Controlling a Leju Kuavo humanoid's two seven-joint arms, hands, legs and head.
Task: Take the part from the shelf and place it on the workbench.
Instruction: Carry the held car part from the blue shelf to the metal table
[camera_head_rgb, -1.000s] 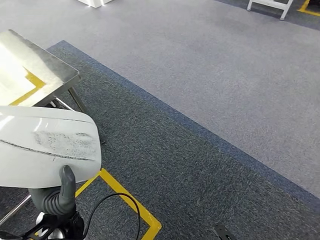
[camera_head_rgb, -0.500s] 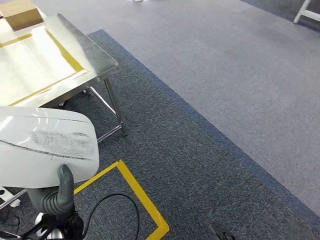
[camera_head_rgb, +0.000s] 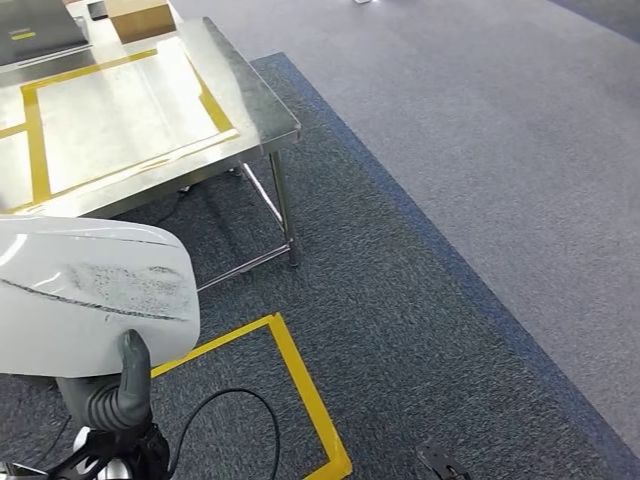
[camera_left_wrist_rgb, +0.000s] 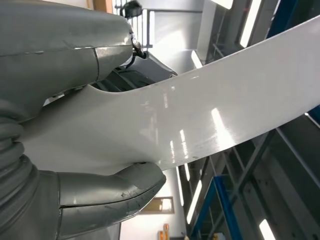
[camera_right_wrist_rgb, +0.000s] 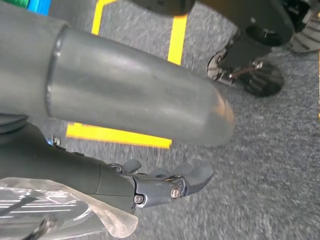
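Head view, workbench (camera_head_rgb: 256, 110) ahead, yellow floor tape (camera_head_rgb: 306, 385)

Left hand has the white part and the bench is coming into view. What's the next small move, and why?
Probably step closer to the workbench before lowering anything. The left hand grips the white part over the carpet, short of the bench's near edge, and the yellow-taped area on its steel top lies ahead and to the left.
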